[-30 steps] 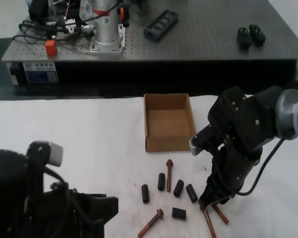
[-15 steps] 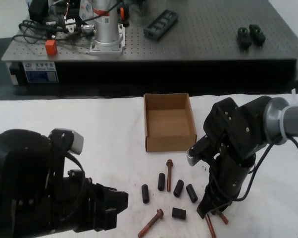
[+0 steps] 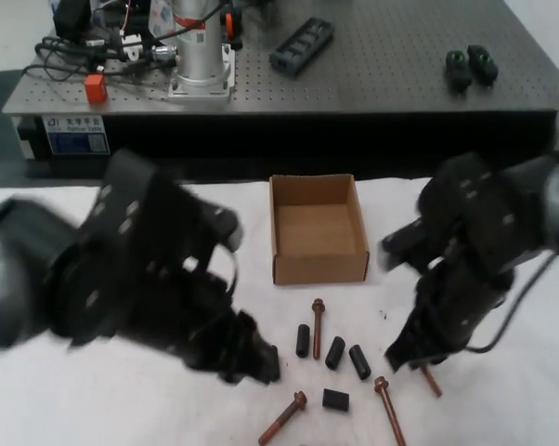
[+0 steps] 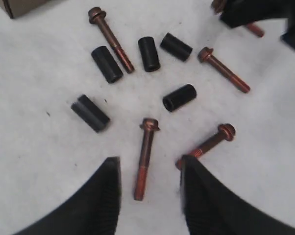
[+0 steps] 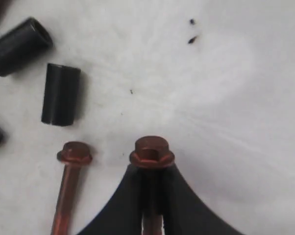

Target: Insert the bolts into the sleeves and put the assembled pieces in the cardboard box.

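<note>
- Right hand (image 5: 151, 172): clenched on a bolt's shank, with the held bolt (image 5: 151, 152) showing its flanged head just past the fingertips. I cannot tell whether it is clear of the desk (image 3: 530, 400).
- Just beside it lies a second bolt (image 5: 73, 166), roughly parallel and apart from the fingers.
- Left hand (image 4: 150, 162): released, jaws apart, grasping nothing. It hangs over a loose bolt (image 4: 146, 147), one finger to each side of the shank, with no contact that I can see.
- Outward from there: five black sleeves (image 4: 179, 97) lie scattered singly toward the near edge of the desk, mixed in with the other bolts. Every sleeve bore I can see looks empty.
- Cardboard box (image 3: 321, 268): toward the far edge, about mid-width, well apart from both hands. Its floor looks bare.
- My read on progress: nothing is assembled and nothing is boxed. One bolt is in hand, so the first pairing has barely begun. Every insertion and every transfer to the box is left to do.
</note>
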Controlling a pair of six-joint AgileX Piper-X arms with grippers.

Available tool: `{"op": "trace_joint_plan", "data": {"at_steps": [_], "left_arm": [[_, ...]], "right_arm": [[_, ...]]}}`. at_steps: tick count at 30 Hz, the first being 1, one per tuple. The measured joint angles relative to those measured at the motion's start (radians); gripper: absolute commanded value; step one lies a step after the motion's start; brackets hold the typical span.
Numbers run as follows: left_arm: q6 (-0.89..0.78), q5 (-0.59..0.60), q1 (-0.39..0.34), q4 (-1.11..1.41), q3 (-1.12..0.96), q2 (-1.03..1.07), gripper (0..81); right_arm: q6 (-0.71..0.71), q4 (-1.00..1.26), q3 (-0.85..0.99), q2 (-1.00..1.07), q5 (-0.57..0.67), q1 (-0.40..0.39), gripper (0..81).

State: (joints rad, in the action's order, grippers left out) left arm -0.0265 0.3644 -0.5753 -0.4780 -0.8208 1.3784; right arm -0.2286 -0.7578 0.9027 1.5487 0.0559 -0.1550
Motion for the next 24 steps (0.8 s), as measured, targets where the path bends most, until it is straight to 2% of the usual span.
{"op": "trace_joint_plan", "data": {"at_steps": [4, 5, 12, 18, 24], "left_arm": [[0.026, -0.064, -0.013, -0.093, -0.146, 0.133, 29.7], [0.034, -0.078, -0.017, -0.118, -0.188, 0.17, 29.7], [0.026, -0.159, -0.045, -0.319, -0.496, 0.425, 29.7], [0.0, -0.188, -0.087, -0.501, -0.788, 0.681, 29.7], [-0.057, -0.191, -0.103, -0.549, -0.885, 0.769, 29.7]], "right_arm": [[0.007, -0.03, -0.042, -0.126, 0.009, 0.03, 1.4], [0.007, -0.05, -0.075, -0.211, 0.013, 0.048, 1.4], [0.04, -0.073, -0.161, -0.375, 0.014, 0.09, 1.4], [0.052, -0.078, -0.213, -0.468, 0.014, 0.114, 1.4], [0.056, -0.093, -0.24, -0.501, 0.014, 0.126, 1.4]]}}
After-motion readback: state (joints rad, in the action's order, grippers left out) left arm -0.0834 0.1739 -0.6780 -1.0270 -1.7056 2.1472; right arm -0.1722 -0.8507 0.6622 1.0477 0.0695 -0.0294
